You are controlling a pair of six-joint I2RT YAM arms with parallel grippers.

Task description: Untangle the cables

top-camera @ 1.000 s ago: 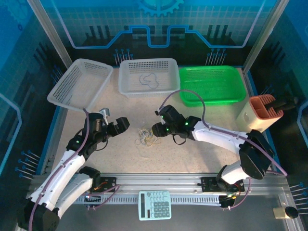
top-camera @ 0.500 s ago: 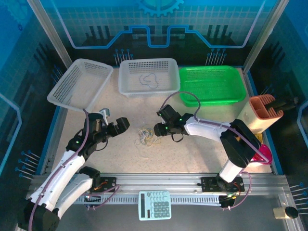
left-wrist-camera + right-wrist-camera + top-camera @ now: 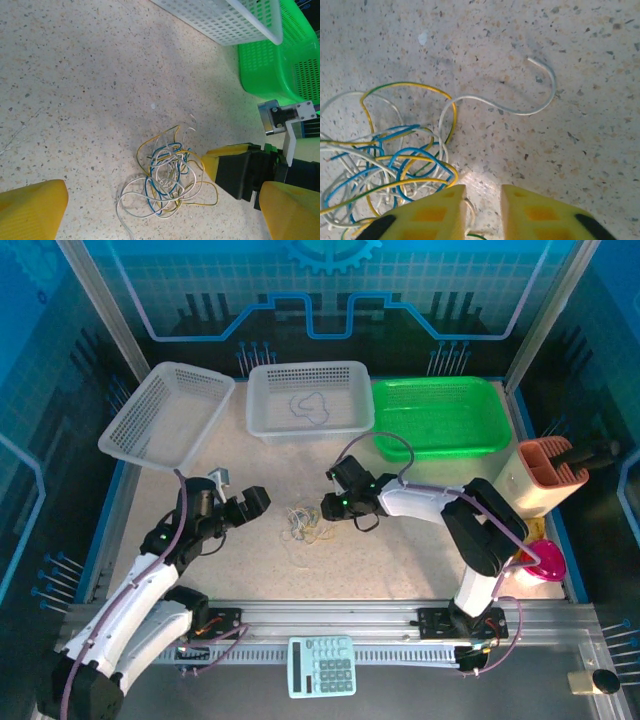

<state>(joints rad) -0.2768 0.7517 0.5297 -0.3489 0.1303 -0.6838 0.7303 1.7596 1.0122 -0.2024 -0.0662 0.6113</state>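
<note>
The cables [image 3: 308, 525] lie as a small tangle of blue, yellow and white wire on the speckled table between the two arms. My left gripper [image 3: 258, 500] hangs just left of the tangle, open wide, and its wrist view shows the tangle [image 3: 167, 182] between its yellow fingers [image 3: 30, 210]. My right gripper [image 3: 327, 508] is low at the tangle's right edge. Its jaws [image 3: 482, 210] stand a narrow gap apart, with a white wire strand running between them beside the left pad. The blue and yellow loops [image 3: 385, 165] lie just left of that pad. One white end [image 3: 540, 95] curls off alone.
At the back stand a tilted white basket [image 3: 165, 420], a white basket [image 3: 345, 415] holding one loose cable [image 3: 308, 408], and a green basket [image 3: 440, 445]. An orange holder [image 3: 545, 475] and a pink cup [image 3: 545, 560] are at the right. A calculator [image 3: 322, 665] lies on the front rail.
My right gripper's jaws have narrowed around a white strand at the tangle's edge, and the right arm's elbow has swung inward. The left arm has barely moved.
</note>
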